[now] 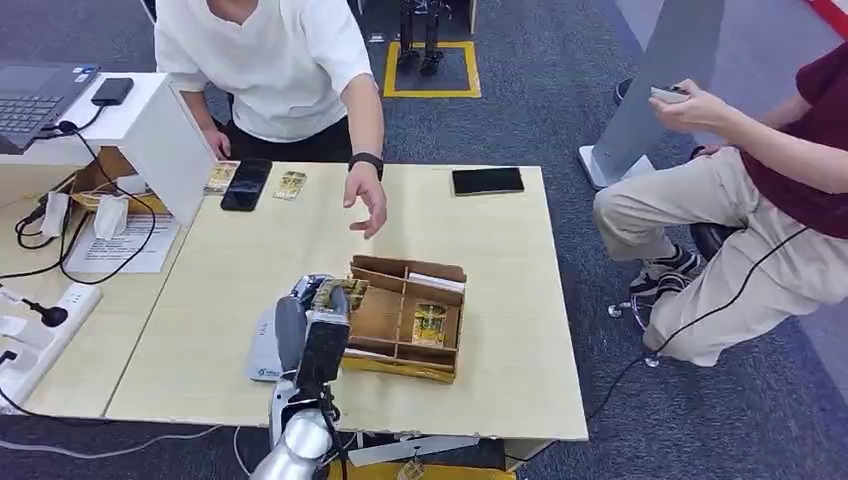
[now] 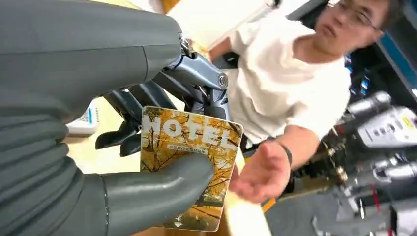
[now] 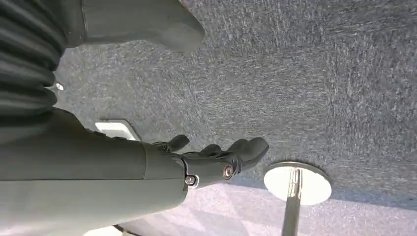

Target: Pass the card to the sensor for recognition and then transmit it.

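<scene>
Left hand (image 1: pixel 318 330) raised over the counter (image 1: pixel 250 270), just left of the cardboard organizer (image 1: pixel 405 318), fingers and thick thumb (image 2: pixel 162 189) clamped on the card (image 2: pixel 189 157). Card is yellow with autumn-tree print and "HOTEL" lettering, held upright off the counter, thumb pressed across its face, dark fingers (image 2: pixel 130 105) behind it. White sensor pad (image 1: pixel 263 350) lies on the counter under/just beside the left hand. Person in white shirt (image 1: pixel 270 60) stands at the far side of the counter, open palm (image 1: pixel 368 205) reached out toward the card, black band on the wrist. Another card (image 1: pixel 431 322) sits in a compartment of the organizer. Two black phones (image 1: pixel 246 184) (image 1: pixel 487 181) and a loose card (image 1: pixel 290 185) near the far edge. Seated person in a dark red top (image 1: pixel 815 130) at right, holding a small device. Right hand (image 3: pixel 216 157) hangs over grey carpet (image 3: pixel 319 73), holding nothing, fingers loosely apart, near a round metal base (image 3: pixel 295 183)
</scene>
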Robot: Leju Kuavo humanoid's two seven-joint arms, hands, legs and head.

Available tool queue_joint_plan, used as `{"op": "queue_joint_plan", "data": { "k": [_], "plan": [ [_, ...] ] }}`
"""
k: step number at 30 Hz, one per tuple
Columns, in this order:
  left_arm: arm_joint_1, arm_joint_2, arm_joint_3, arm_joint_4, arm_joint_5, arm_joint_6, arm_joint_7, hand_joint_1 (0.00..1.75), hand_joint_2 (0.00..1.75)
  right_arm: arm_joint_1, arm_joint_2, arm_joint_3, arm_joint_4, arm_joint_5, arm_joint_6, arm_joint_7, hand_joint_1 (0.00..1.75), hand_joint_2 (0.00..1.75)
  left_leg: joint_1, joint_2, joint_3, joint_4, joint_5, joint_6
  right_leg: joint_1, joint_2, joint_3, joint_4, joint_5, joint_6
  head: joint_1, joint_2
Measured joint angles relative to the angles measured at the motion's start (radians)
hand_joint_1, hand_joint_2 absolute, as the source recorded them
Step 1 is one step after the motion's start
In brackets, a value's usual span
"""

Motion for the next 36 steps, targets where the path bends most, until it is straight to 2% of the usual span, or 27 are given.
{"op": "queue_joint_plan", "data": {
  "k": [4,9,15,22,27,36],
  "plan": [
    [-0.042,0.008,0.054,-0.03,0.056,0.001,0.05,1.75,1.75,0.001,0.005,-0.011,-0.014,0.021,0.0,0.0,0.0,1.75,0.0,0.0,0.0,0.0,0.001,0.0,0.0,0.0,0.0,0.0,0.0,0.0,0.0,0.0],
    [-0.106,0.016,0.163,-0.014,0.066,0.001,0.051,1.75,1.75,-0.002,0.006,-0.024,-0.027,0.036,0.0,0.003,0.0,1.75,0.0,0.0,0.0,0.0,0.001,0.0,0.0,0.0,0.0,0.0,0.0,0.0,0.0,0.0],
    [-0.179,0.017,0.308,0.051,-0.034,0.001,0.034,1.75,1.75,-0.006,0.007,-0.027,-0.031,0.052,0.0,0.011,0.0,1.75,0.0,0.0,0.0,0.0,0.001,0.0,0.0,0.0,0.0,0.0,0.0,0.0,0.0,0.0],
    [-0.22,0.003,0.419,0.101,-0.178,0.001,0.033,1.75,1.75,-0.007,0.007,-0.028,-0.031,0.06,0.0,0.021,0.0,1.75,0.0,0.0,0.0,0.0,0.001,0.0,0.0,0.0,0.0,0.0,0.0,0.0,0.0,0.0],
    [-0.232,-0.002,0.473,0.125,-0.197,0.001,0.033,1.75,1.75,-0.007,0.007,-0.029,-0.031,0.061,0.0,0.021,0.0,1.75,0.0,0.0,0.0,0.0,0.001,0.0,0.0,0.0,0.0,0.0,0.0,0.0,0.0,0.0],
    [-0.244,-0.016,0.508,0.154,-0.17,0.001,0.017,1.75,1.75,-0.006,0.007,-0.031,-0.033,0.061,0.0,0.023,0.0,1.75,0.0,0.0,0.0,0.0,0.001,0.0,0.0,0.0,0.0,0.0,0.0,0.0,0.0,0.0]
  ]
}}
